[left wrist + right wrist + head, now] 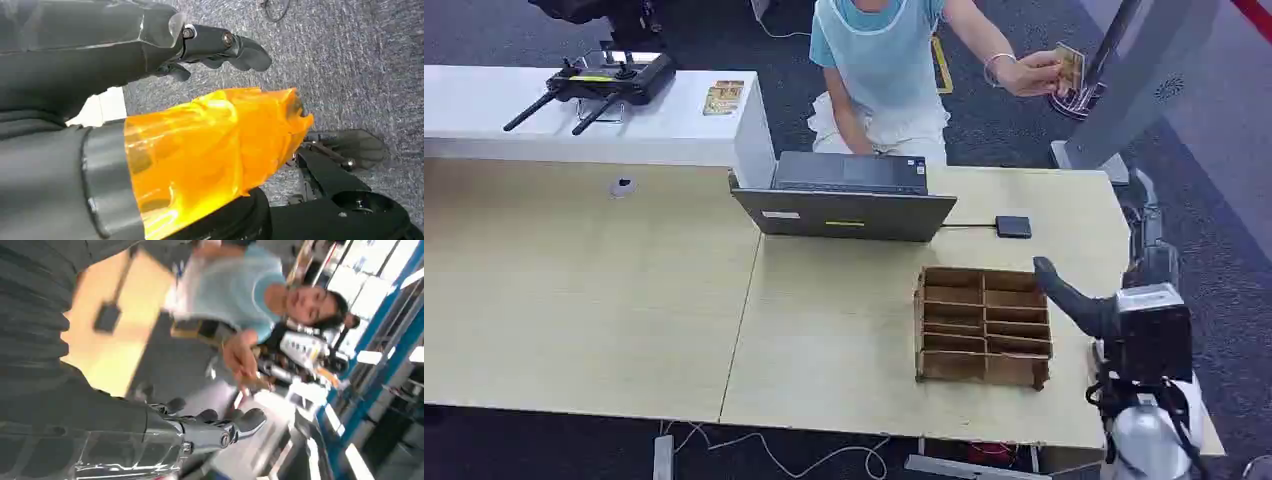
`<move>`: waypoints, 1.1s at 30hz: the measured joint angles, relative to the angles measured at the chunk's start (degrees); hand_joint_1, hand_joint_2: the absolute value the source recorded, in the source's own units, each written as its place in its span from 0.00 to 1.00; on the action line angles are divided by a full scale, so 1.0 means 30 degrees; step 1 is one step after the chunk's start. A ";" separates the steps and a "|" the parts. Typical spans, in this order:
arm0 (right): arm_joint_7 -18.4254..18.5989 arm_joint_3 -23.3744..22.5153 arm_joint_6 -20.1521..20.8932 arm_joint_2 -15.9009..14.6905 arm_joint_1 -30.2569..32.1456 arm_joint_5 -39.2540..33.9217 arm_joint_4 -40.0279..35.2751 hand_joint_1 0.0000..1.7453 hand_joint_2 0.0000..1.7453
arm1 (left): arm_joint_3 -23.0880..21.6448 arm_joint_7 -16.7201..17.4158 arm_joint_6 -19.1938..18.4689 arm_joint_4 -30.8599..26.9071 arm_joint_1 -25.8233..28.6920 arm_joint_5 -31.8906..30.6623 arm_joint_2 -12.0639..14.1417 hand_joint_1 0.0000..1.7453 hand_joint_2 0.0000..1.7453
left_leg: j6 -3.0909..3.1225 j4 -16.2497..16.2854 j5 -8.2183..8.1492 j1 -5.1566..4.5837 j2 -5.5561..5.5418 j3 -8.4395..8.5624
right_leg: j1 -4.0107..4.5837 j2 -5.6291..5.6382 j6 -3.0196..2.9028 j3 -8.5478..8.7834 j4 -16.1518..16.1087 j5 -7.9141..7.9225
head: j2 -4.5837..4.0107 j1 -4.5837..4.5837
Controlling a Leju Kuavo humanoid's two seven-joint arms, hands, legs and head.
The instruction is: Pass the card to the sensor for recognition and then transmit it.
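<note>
A person in a light blue top stands behind the table and holds the card (1069, 68) up in one raised hand (1029, 75), beside a slanted grey stand (1134, 90). The small black sensor pad (1013, 226) lies on the table, wired to the laptop (844, 195). My right hand (1146, 255) is at the table's right edge, past the sensor pad. Its fingers (220, 430) are stretched out toward the person, with nothing in them. My left hand (220, 45) hangs over the grey carpet, fingers apart and holding nothing. An orange film covers its thumb (210, 155).
A cardboard divider box (982, 325) sits on the wooden table (574, 300), close to my right arm. Behind it is a white counter (484, 110) with a black remote controller (604, 80) and more cards (723, 97). A small round object (623, 186) lies at the far left.
</note>
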 joint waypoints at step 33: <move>0.6709 0.5864 -0.2292 -0.3074 -1.4433 1.7612 1.3444 0.00 1.00 | -0.2207 -0.0117 -0.0605 0.0160 -0.0093 -0.1712 -0.0015 0.00 0.00 | 0.0000 0.0011 0.0009 0.0004 -0.0023 -0.0009 | 0.0004 -0.0010 0.0004 -0.0009 0.0008 0.0017 | -0.0007 0.0008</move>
